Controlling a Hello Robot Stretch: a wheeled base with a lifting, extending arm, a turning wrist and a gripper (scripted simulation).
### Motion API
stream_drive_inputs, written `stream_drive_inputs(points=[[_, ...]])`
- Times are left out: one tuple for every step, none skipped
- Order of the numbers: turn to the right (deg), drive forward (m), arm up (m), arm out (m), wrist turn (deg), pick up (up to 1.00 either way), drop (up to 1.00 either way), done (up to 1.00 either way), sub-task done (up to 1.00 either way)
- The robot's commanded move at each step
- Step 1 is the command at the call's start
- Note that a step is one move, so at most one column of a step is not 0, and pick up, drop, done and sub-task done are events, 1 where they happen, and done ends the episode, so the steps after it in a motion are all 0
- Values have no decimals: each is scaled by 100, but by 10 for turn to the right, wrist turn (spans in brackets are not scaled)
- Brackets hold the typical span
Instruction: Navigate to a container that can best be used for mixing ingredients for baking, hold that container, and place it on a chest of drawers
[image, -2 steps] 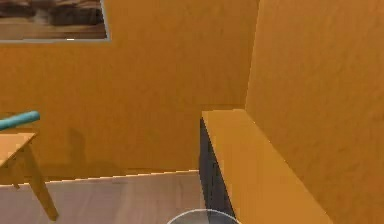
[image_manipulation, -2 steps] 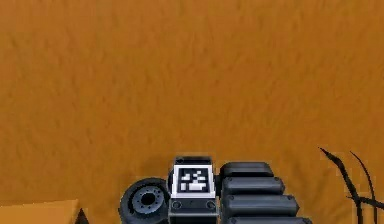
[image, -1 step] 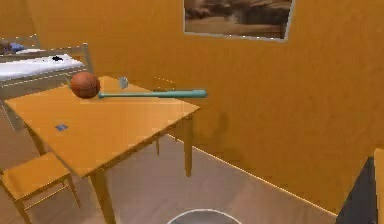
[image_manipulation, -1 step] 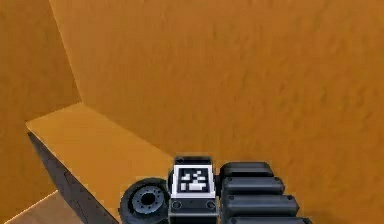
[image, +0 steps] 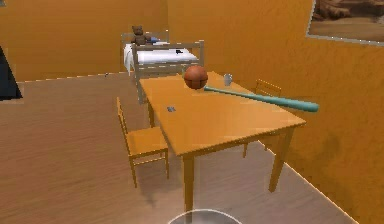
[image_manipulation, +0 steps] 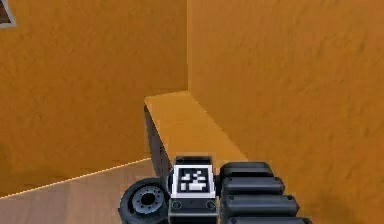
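**Forward view.** We record a rectangular light wooden table (image: 215, 120) standing close to the orange wall on the view's right. On its top lie a round orange-brown ball (image: 195, 77) and a long teal bat (image: 265, 99). The bat starts just beside the ball and reaches toward the table's right edge. A small pale blue cup (image: 228, 79) stands near the far end. A small dark item (image: 171, 108) near the left edge is too small to identify.

A plain wooden chair (image: 143, 145) stands at the table's left side, and a second wooden chair (image: 266, 88) stands at its far right side, near the wall. Beyond the table is a beige-framed bed (image: 165, 58) with a brown stuffed toy (image: 143, 38) at its head. A framed picture (image: 347, 20) hangs at the upper right.

At the bottom edge, in front of the table, we note a pale see-through curved rim (image: 205, 214), rounded like the lip of a bowl. We cannot confirm that it is the mixing container.

**Arm side view.** A low cabinet with a light wooden top and a dark side (image_manipulation: 185, 118) stands in the corner against the orange wall. We cannot make out any drawer fronts.

At the bottom edge sit the dark segmented arm (image_manipulation: 255, 195) and a white square marker (image_manipulation: 195, 181). Left of the marker is the dark rounded body of the claw (image_manipulation: 145, 203). Its far end cannot be made out, so we cannot tell its state or whether it grips anything.
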Motion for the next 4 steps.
stream_drive_inputs(points=[[0,0,0,48,0,0,0,0,0],[0,0,0,0,450,0,0,0,0],[0,0,0,0,450,0,0,0,0],[0,0,0,0,360,0,0,0,0]])
